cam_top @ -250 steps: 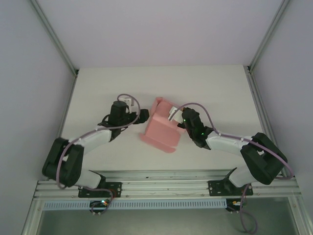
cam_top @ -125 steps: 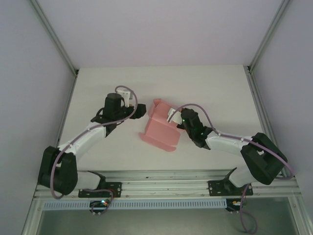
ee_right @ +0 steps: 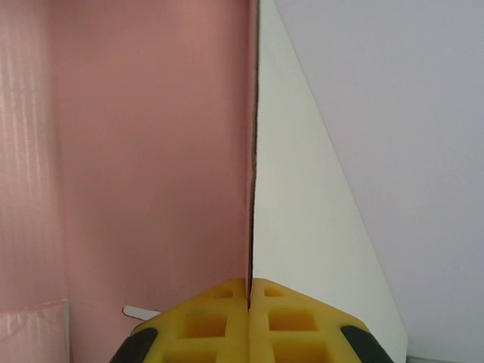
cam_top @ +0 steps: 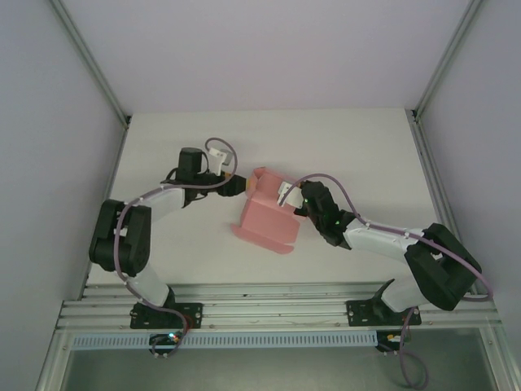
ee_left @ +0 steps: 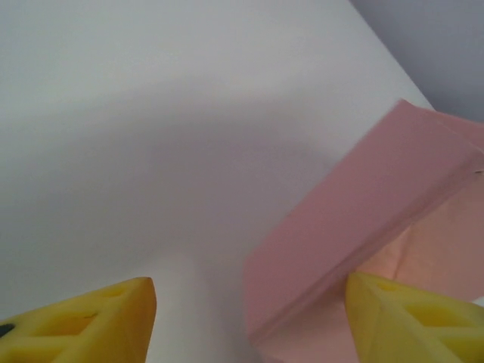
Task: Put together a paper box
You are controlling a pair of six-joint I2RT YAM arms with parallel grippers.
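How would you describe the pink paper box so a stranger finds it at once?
Look at the middle of the white table. There sits the paper box, half folded, with the right gripper shut on its edge. It is the only pink thing.

The paper box [cam_top: 264,216] is thin salmon-pink card, matt, with a faint ribbed grain visible up close. The table [cam_top: 342,147] is smooth matt white. The fingertips [ee_right: 208,306] of the right gripper [ee_right: 249,291] look like dull yellow moulded plastic. The arm shells [cam_top: 374,238] are smooth black and white plastic, and the frame rail [cam_top: 269,314] is pale metal.
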